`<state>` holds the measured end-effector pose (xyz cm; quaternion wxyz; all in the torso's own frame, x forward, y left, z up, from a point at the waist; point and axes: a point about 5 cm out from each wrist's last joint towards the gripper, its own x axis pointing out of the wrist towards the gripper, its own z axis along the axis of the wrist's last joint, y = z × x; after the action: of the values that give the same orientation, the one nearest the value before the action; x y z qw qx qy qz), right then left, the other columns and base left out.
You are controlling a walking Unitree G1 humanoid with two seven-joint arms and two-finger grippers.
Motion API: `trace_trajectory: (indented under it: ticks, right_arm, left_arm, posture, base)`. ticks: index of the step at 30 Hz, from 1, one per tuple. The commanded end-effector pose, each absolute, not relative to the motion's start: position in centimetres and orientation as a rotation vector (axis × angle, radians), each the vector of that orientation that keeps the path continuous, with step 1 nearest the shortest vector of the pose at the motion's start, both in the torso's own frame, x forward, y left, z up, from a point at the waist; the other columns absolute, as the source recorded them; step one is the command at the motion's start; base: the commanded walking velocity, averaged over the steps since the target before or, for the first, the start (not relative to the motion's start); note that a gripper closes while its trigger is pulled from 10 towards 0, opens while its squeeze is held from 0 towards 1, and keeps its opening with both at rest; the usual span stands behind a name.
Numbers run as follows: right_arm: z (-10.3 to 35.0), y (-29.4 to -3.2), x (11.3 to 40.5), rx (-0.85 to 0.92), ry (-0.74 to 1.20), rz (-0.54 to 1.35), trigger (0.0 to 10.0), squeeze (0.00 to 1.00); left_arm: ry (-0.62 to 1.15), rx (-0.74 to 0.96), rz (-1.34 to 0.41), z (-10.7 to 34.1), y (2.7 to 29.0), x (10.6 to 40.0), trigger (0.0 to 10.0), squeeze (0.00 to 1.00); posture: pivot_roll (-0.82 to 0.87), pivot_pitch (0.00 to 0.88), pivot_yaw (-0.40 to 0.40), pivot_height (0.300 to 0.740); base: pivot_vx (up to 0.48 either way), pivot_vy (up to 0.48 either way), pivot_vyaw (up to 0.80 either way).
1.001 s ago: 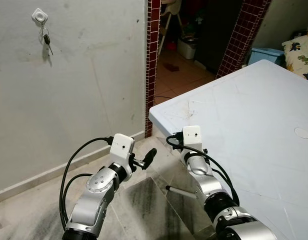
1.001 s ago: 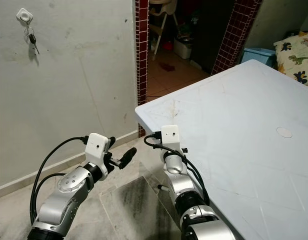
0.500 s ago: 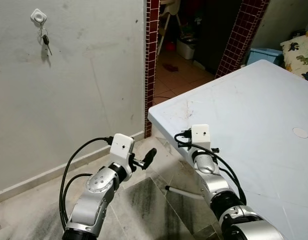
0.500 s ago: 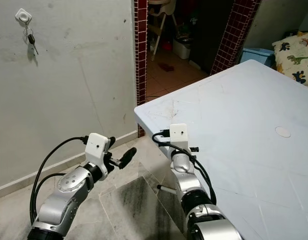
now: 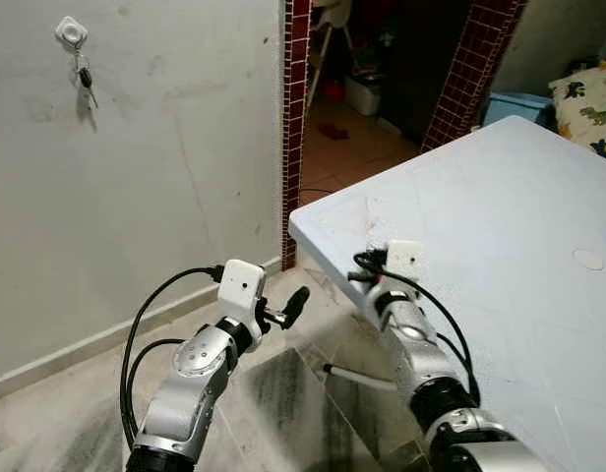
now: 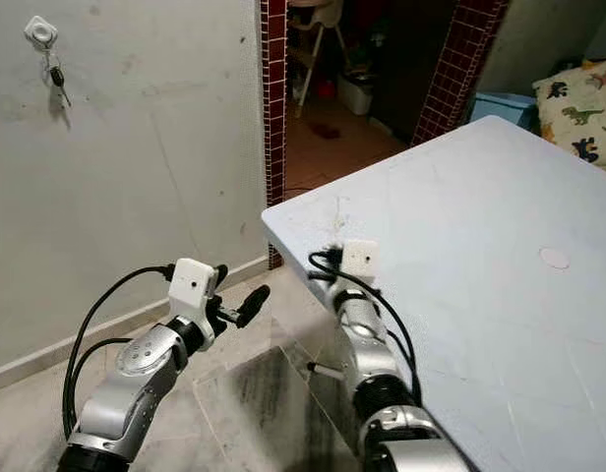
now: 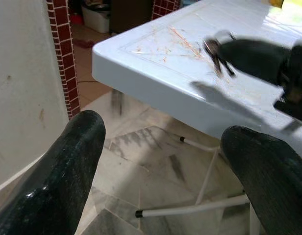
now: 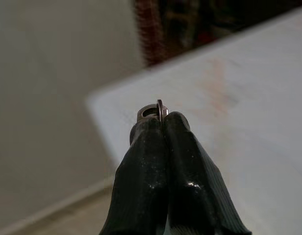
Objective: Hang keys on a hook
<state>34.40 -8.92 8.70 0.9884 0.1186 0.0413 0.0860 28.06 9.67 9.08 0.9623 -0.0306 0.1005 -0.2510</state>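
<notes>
One key [image 8: 152, 110] pinched in shut right end effector [image 8: 161, 125] over bench [image 5: 500, 226] corner; left end effector [image 7: 165, 161] wide, idle. Keep ring vertical, approach hook [image 5: 71, 31] upper left w/ existing keys [image 5: 84, 79], slow.

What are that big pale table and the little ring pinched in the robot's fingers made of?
The table looks like moulded white plastic: matte, scuffed, with a rounded edge. The ring seems metal, thin and greyish with a dull shine; the right gripper pinches it, and blur leaves it uncertain.

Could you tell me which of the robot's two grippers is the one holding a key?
The right gripper, over the white table, is shut on a key. The left gripper is open and holds nothing.
</notes>
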Motion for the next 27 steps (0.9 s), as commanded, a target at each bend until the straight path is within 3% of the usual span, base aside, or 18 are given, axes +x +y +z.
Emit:
trace_trajectory:
  ticks: [1,14,15,17,18,19,22,27]
  right_arm:
    - [9.8,-8.8,34.5,0.298,0.032,0.224,0.0,0.0]
    - [9.8,-9.0,34.1,0.284,0.014,0.255,0.0,0.0]
    - [9.8,-9.3,34.2,0.116,0.001,0.242,4.9,0.0]
    - [9.8,-10.4,34.4,-0.117,-0.015,0.176,4.9,0.0]
    - [9.8,-10.4,34.4,-0.117,-0.015,0.176,4.9,0.0]
    - [9.9,-11.6,34.5,-0.144,-0.02,0.112,10.0,0.0]
    - [10.0,-13.2,34.7,-0.139,-0.018,0.038,10.0,0.0]
    - [9.5,-13.9,34.6,-0.164,0.016,0.018,10.0,0.0]
  left_arm:
    - [0.2,-0.056,-0.499,9.1,9.7,28.3,10.0,0.0]
    - [0.195,-0.06,-0.494,9.1,9.6,28.4,10.0,0.0]
    - [0.193,-0.059,-0.494,9.1,9.6,28.4,10.0,0.0]
    - [0.192,-0.057,-0.494,9.1,9.5,28.5,10.0,0.0]
    - [0.192,-0.057,-0.494,9.1,9.5,28.5,10.0,0.0]
    - [0.192,-0.057,-0.496,9.1,9.5,28.5,10.0,0.0]
    - [0.193,-0.057,-0.501,9.0,9.4,28.5,10.0,0.0]
    - [0.192,-0.056,-0.503,9.0,9.4,28.5,10.0,0.0]
  posture:
    - [0.16,0.0,-0.065,0.74]
    - [0.15,0.0,-0.066,0.74]
    - [0.15,0.0,-0.066,0.74]
    - [0.15,0.0,-0.062,0.74]
    - [0.15,0.0,-0.062,0.74]
    - [0.15,0.0,-0.06,0.74]
    - [0.14,0.0,-0.057,0.74]
    - [0.15,0.0,-0.06,0.74]
  base:
    - [0.0,0.0,0.0]
    - [0.0,0.0,0.0]
    - [0.0,0.0,0.0]
    - [0.0,0.0,0.0]
    - [0.0,0.0,0.0]
    - [0.0,0.0,0.0]
    - [0.0,0.0,0.0]
    - [0.0,0.0,0.0]
